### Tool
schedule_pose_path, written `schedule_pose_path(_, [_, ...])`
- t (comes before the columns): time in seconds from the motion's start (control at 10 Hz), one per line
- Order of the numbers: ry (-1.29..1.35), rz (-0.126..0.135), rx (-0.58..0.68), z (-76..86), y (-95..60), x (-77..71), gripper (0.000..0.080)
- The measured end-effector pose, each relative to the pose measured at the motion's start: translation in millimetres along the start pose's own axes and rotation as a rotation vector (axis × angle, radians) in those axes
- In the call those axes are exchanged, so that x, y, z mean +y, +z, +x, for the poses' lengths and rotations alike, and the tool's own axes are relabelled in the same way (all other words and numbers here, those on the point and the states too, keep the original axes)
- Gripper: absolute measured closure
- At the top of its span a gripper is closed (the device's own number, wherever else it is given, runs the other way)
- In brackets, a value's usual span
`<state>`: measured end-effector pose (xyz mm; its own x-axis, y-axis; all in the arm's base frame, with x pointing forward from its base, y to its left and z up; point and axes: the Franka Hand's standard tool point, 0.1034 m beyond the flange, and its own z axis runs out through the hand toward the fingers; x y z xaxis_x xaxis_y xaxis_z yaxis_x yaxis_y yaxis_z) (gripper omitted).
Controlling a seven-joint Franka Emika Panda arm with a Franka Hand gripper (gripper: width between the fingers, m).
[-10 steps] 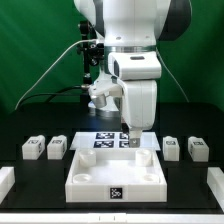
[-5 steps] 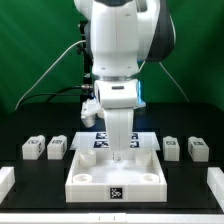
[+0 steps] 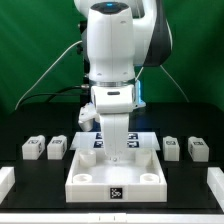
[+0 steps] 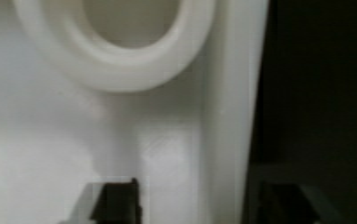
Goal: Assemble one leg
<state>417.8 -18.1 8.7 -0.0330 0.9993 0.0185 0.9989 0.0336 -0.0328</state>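
Note:
Four legs, small white tagged blocks, lie on the black table: two at the exterior view's left (image 3: 33, 148) (image 3: 57, 147) and two at its right (image 3: 171, 146) (image 3: 198, 150). My gripper (image 3: 118, 153) is low at the back rim of the large white tray-shaped panel (image 3: 90, 183), far from every leg. In the wrist view my gripper (image 4: 193, 203) is open and holds nothing. Its dark fingertips (image 4: 113, 200) stand either side of the panel's raised rim (image 4: 237, 110). A round socket (image 4: 122, 45) in the panel shows ahead. No leg shows in the wrist view.
The marker board (image 3: 100, 140) lies just behind the panel, partly hidden by the arm. White parts sit at the table's front corners (image 3: 5, 180) (image 3: 216, 182). A green backdrop and cables are behind the arm.
The arm has swung toward the exterior view's left and come down, from above the marker board to the panel's back rim. The legs and the panel have not moved.

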Motion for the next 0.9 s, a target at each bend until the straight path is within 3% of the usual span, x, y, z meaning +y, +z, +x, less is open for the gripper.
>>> schedule_pose_path(0.1, [0.000,0.000,0.000,-0.1,0.2,-0.1,0.0579])
schedule_pose_path(0.2, [0.001,0.000,0.000,-0.2,0.3,-0.1,0.0742])
schedule_pose_path(0.9, [0.002,-0.005,0.000,-0.5,-0.3,1.1,0.0742])
